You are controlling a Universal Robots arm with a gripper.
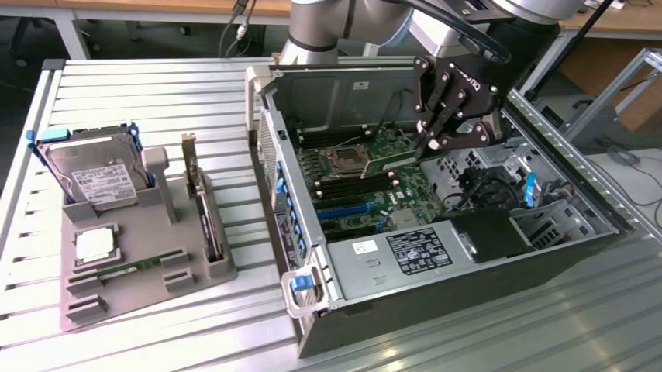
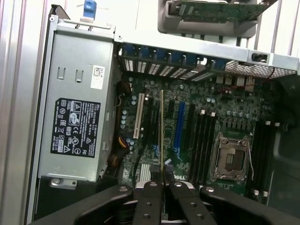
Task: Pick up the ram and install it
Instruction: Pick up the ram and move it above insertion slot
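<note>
My gripper [image 1: 429,143] hangs inside the open computer case [image 1: 310,298], above the motherboard [image 1: 404,194]. It is shut on the ram [image 1: 398,160], a thin green stick that juts from the fingertips toward the exterior view's left, above the board near the empty processor socket [image 1: 345,160]. In the wrist view the ram [image 2: 162,136] shows edge-on as a thin line running out from the gripper [image 2: 162,183], over the board's expansion slots. The black memory slots [image 2: 206,140] lie off to one side of it, beside the socket [image 2: 230,157].
A grey fixture tray [image 1: 155,298] on the slatted table holds a hard drive [image 1: 93,174], a silver processor [image 1: 93,244], another green stick [image 1: 129,271] and an upright expansion card [image 1: 201,198]. A power supply [image 1: 419,252] fills the case's near end. Cables [image 1: 486,190] crowd the case's right side.
</note>
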